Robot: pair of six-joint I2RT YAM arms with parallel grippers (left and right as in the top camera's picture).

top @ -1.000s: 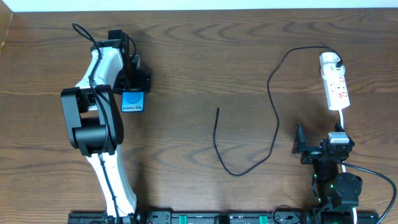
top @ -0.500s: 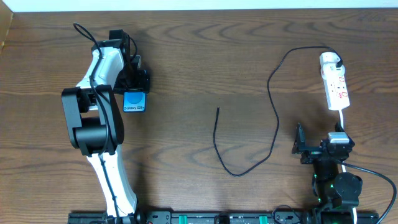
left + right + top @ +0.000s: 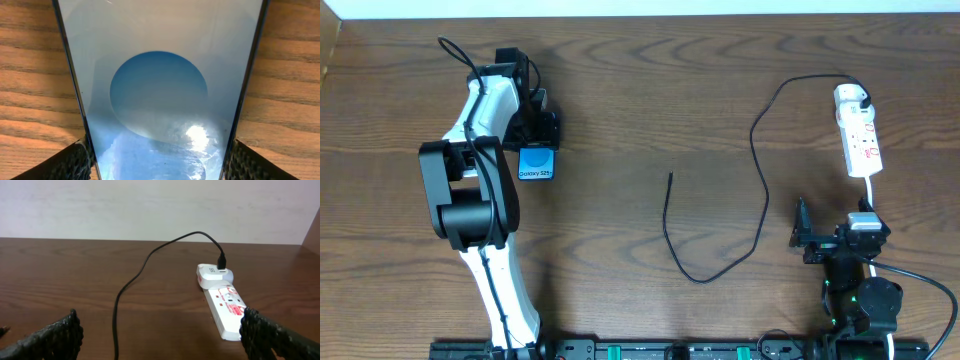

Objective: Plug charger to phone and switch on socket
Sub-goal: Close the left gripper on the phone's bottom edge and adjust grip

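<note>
The phone (image 3: 159, 95) is pinched by the left tool (image 3: 160, 167) on the desk (image 3: 30, 100); right tool (image 3: 160, 325) is kept spread wide, facing the socket (image 3: 226, 311).

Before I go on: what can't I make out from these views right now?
Overhead: upper end of the phone, under the left gripper; port unseen.
Left wrist: both phone ends, cut off by the frame.
Overhead and right wrist: switch position on the socket, too small to read.
Overhead: tip shape of the charger, too small.

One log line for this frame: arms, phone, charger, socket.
left pincer: shut on phone | right pincer: open, empty | charger: tip loose, far from phone | socket: untouched
</note>
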